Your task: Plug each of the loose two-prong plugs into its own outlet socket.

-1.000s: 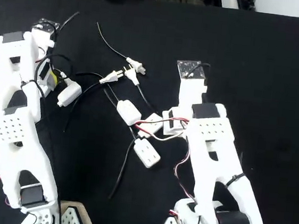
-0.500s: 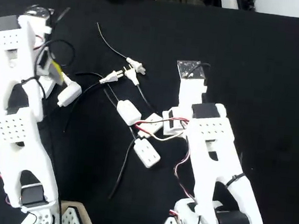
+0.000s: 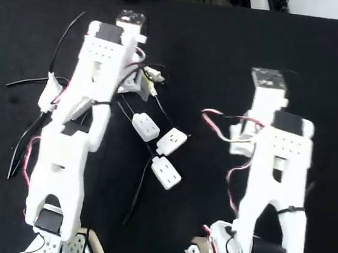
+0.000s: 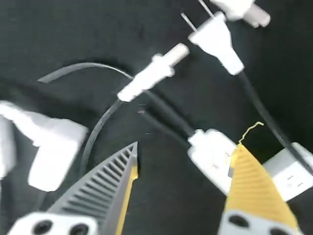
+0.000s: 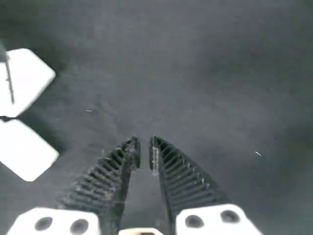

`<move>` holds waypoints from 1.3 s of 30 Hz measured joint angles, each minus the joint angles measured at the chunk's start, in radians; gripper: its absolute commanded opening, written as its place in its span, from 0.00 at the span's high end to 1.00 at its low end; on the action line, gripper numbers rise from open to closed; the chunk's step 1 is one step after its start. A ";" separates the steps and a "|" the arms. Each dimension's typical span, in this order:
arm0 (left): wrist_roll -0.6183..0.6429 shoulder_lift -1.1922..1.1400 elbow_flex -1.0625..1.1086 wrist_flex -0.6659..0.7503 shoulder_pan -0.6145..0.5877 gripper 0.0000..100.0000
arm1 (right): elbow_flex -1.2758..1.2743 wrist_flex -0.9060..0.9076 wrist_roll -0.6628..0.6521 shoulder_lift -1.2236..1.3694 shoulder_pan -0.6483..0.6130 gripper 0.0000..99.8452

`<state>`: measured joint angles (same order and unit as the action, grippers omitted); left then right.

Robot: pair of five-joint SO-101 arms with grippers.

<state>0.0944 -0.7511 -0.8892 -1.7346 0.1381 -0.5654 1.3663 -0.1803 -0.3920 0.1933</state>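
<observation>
Three sockets point(image 3: 166, 172), three plugs point(image 4: 217, 40) at their twelve o'clock, black table point(image 3: 328, 52); left gripper point(image 4: 188, 147) jaws apart, right gripper point(image 5: 144, 149) jaws together

table point(image 3: 326, 70): black, with both arms mounted at its near edge.
left arm point(image 3: 91, 94): stretched far out over the table, its wrist end just beside the plugs point(image 3: 156, 75) (partly hidden under it).
right arm point(image 3: 277, 162): well apart from the plugs, wrist end over bare black surface.
outlet sockets point(image 3: 171, 141): three white blocks in a loose cluster between the arms, slotted faces up.
cables point(image 3: 140, 187): thin black leads trail from the sockets; others lie loose on the far side of the left arm.
</observation>
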 measured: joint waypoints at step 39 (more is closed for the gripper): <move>0.417 -0.199 0.046 0.097 0.115 0.97 | -0.184 -0.242 -0.043 0.000 0.126 0.96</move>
<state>0.5117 -0.9505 -0.8431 -1.6379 0.2532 -0.7495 1.1239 -0.2232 -0.3920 0.3191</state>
